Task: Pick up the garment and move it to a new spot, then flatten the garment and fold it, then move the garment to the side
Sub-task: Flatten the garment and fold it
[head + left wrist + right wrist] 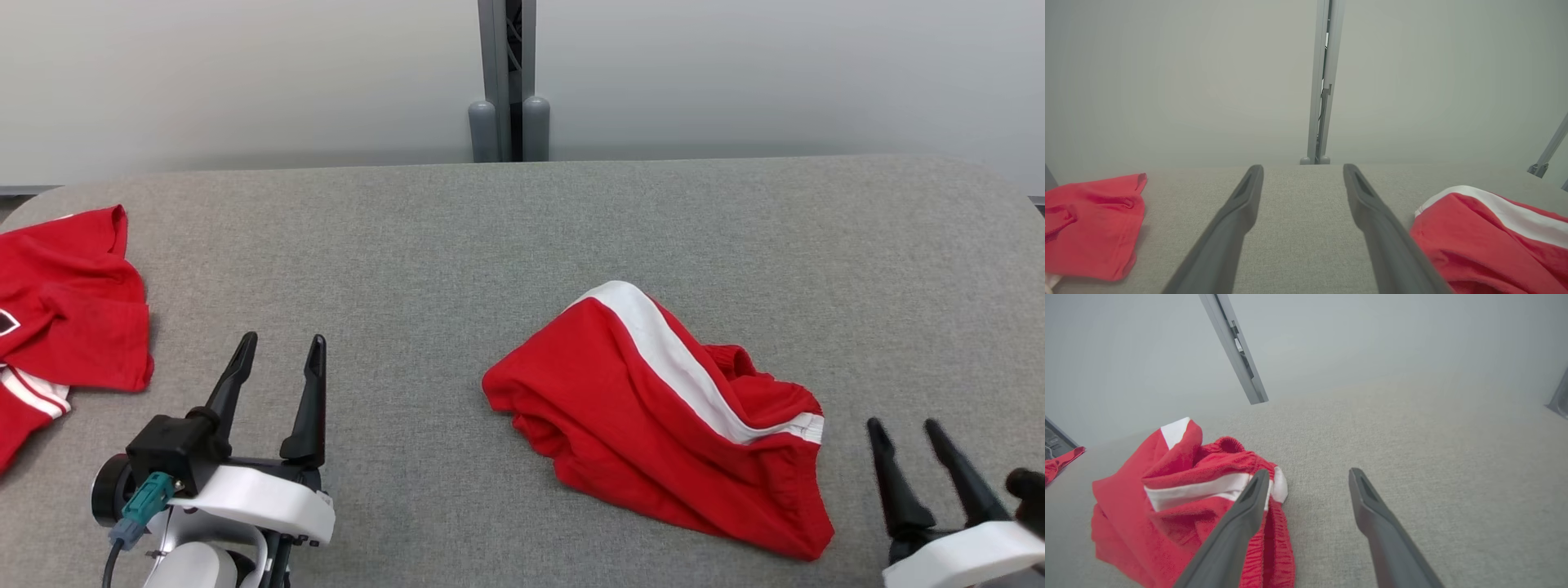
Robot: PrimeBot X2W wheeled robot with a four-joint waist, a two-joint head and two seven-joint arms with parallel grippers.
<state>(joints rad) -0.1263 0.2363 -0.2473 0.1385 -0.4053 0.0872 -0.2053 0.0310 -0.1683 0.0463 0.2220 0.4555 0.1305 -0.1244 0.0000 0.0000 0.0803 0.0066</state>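
Observation:
The garment (65,302), a red jersey with striped trim, lies crumpled at the table's left edge, partly cut off by the frame; it also appears in the left wrist view (1094,224) and as a red scrap in the right wrist view (1057,465). My left gripper (280,341) (1303,168) stands open and empty just right of it, over bare table. My right gripper (903,425) (1309,473) is open at the lower right, empty, with its left finger beside the waistband of the red shorts.
Red shorts (653,408) (1490,241) (1180,498) with a white side stripe lie bunched right of the middle of the grey fabric table (490,245). A grey post (508,82) stands behind the far edge against a pale wall.

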